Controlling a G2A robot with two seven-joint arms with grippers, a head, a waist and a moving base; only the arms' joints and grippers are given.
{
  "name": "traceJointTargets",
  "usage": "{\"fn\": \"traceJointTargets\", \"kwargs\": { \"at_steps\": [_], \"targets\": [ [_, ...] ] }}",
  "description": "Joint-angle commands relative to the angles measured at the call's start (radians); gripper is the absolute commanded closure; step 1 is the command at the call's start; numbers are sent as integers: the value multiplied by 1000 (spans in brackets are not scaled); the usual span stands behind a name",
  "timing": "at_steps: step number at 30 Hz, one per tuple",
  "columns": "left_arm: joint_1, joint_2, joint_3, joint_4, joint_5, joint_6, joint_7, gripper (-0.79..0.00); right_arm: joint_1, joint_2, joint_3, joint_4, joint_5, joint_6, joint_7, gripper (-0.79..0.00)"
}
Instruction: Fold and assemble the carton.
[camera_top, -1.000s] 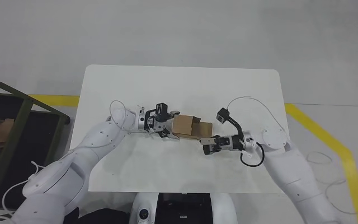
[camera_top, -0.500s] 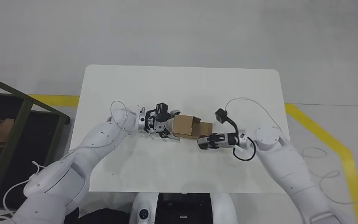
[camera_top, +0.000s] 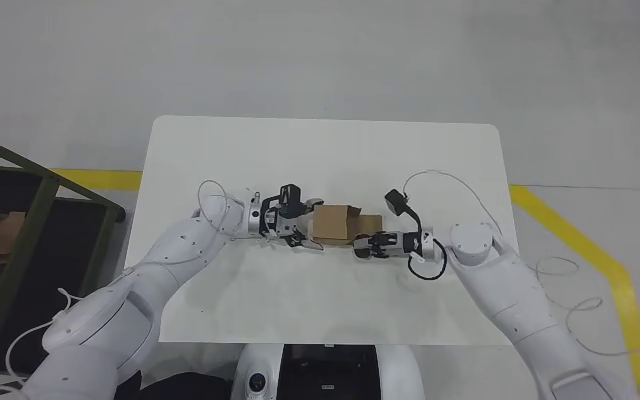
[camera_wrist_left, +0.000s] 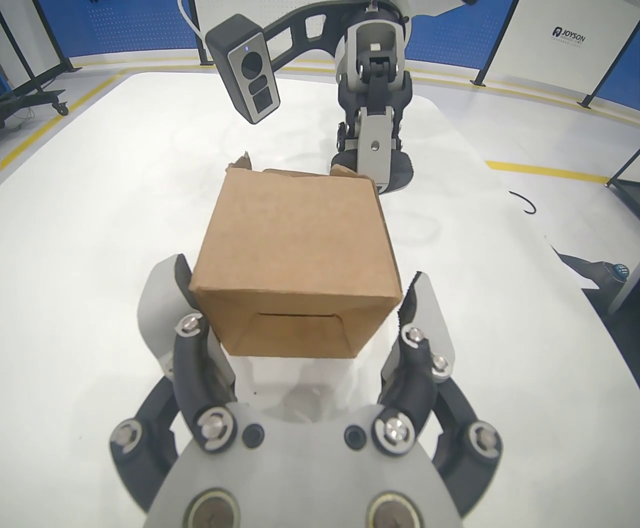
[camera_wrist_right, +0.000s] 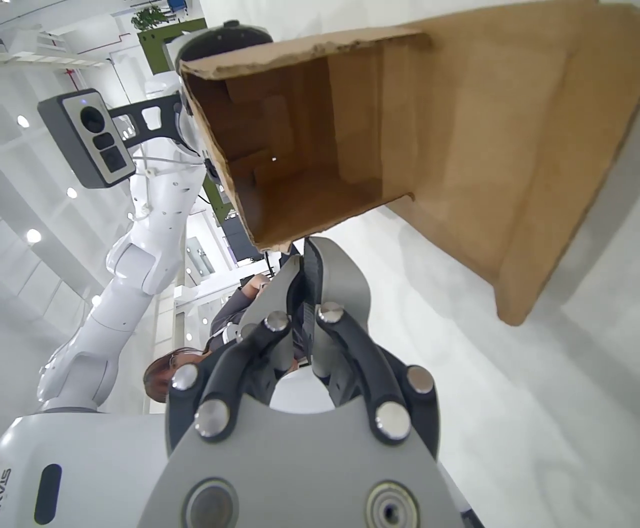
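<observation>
Carton (camera_top: 337, 224) lies on its side mid-tabletop (camera_top: 200, 160), and my left tool (camera_wrist_left: 296, 274) is spread wide, a finger pressed against each side of its near closed end. The right wrist view looks into the opposite end, where my right tool (camera_wrist_right: 306, 250), fingers pinched together on nothing, touches the ragged rim beside an outspread flap (camera_wrist_right: 500, 150).
</observation>
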Motion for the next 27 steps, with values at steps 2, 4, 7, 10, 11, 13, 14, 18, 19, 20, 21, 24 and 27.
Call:
{"fn": "traceJointTargets", "kwargs": {
  "at_steps": [2, 4, 7, 10, 11, 13, 14, 18, 19, 20, 21, 24, 27],
  "targets": [
    [1, 0, 0, -2, -5, -2, -2, -717, -3, 2, 2, -9, -9, 9, -2, 0],
    [3, 0, 1, -5, -6, -3, -3, -714, -2, 1, 4, -10, -9, 7, -14, 0],
    [4, 0, 3, -9, -5, -6, -6, -714, 7, -1, 1, -12, -20, 0, -35, 0],
    [3, 1, 5, -10, -4, -7, -7, -705, 23, -5, -7, -9, -38, 1, -57, 0],
    [4, 1, 5, -11, -5, -8, -8, -705, 30, -7, -10, -4, -44, 5, -62, 0],
    [3, 1, 6, -12, -6, -8, -8, -705, 43, -10, -19, 12, -66, 13, -80, 0],
    [3, 1, 6, -12, -6, -8, -8, -708, 49, -12, -22, 21, -65, 11, -82, 0],
    [3, 2, 8, -14, -7, -10, -10, -693, 65, -16, -26, 51, -63, 2, -82, 0],
    [3, 2, 8, -14, -6, -10, -10, -690, 67, -16, -25, 54, -63, -2, -80, 0],
    [3, 3, 8, -15, -7, -10, -10, -686, 68, -16, -23, 56, -60, -8, -79, 0],
    [3, 3, 8, -15, -8, -11, -11, -683, 68, -16, -21, 58, -57, -12, -79, 0],
    [4, 4, 10, -19, -11, -14, -14, -674, 71, -19, -22, 63, -46, -21, -75, 0],
    [5, 4, 13, -24, -10, -16, -16, -674, 84, -27, -39, 75, -44, -27, -74, 0]
  ]
}}
